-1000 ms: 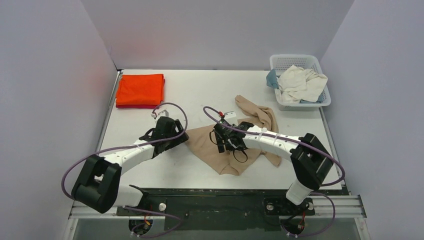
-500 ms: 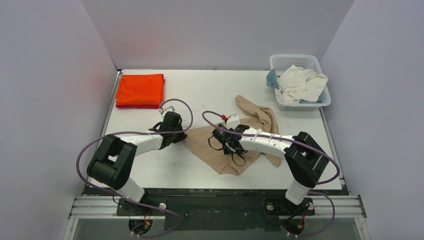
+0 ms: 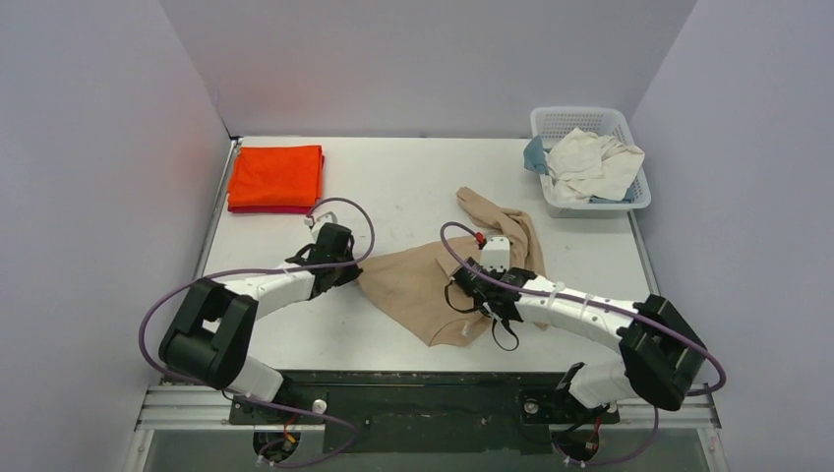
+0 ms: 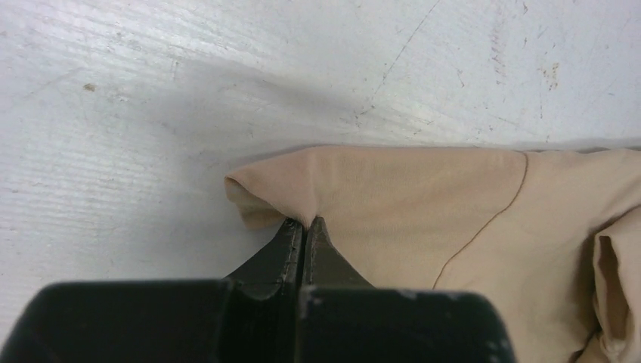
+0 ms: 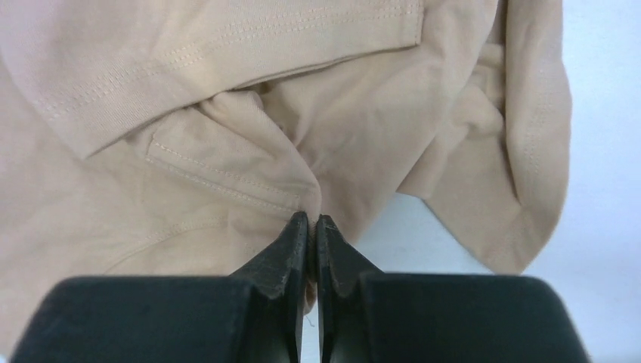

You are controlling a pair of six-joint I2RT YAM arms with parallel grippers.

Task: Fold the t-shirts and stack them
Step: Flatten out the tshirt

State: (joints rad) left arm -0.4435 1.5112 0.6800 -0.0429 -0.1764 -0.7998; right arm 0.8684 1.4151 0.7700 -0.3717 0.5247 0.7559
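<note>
While its two black fingers press tight together, the left gripper [image 4: 304,227] pinches a little bit of the tan t-shirt [image 4: 408,204]. The cloth puckers up right at the fingertips. The pinch is near the shirt's left corner, which is curled over a little and lies on the white table [image 4: 151,91]. The table has small scratches and marks on it.

The right gripper [image 5: 311,223] is closed tight too. Its fingers nip a fold of the same tan t-shirt, and the cloth bunches into a small peak at the tips. A stitched hem runs across just past that fold.

From above, the tan t-shirt lies crumpled in the middle of the table, between the two arms. It is not folded. The left gripper is at its left edge, and the right gripper is on its right part. One part of the shirt stretches away toward the back of the table.

Well apart from it, in the back left corner, an orange t-shirt [image 3: 276,175] lies folded flat. It sits on top of a dark red t-shirt [image 3: 246,208], and only a thin edge of the red one peeks out. In the back right corner stands a white basket [image 3: 590,116]. A cream-white t-shirt [image 3: 590,162] is heaped in it, and a blue t-shirt [image 3: 534,155] shows at the basket's left side.
</note>
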